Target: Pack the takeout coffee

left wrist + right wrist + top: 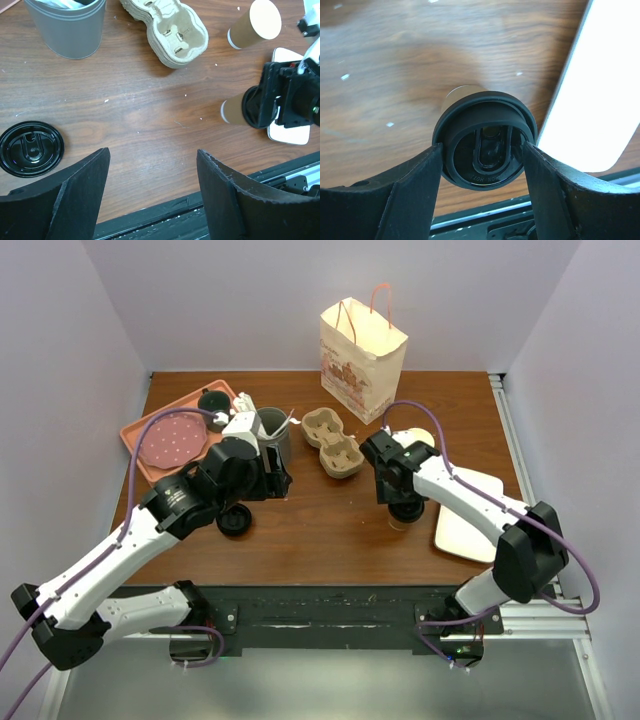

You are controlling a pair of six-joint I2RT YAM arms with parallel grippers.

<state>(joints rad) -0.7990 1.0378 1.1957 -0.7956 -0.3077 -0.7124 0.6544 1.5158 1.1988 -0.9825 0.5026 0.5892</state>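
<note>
Right wrist view: the takeout coffee [489,142], black-lidded, is just below the 2 parted fingers of the right gripper [482,149], standing on the table [395,60] just beside a white tray [590,100]. The left gripper [152,154] is spread wide and holds nothing.

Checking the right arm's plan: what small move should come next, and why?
Probably lower a little: the right gripper has its jaws part open just above the lidded takeout coffee, which stands on the table, and the cup carrier sits empty.
</note>
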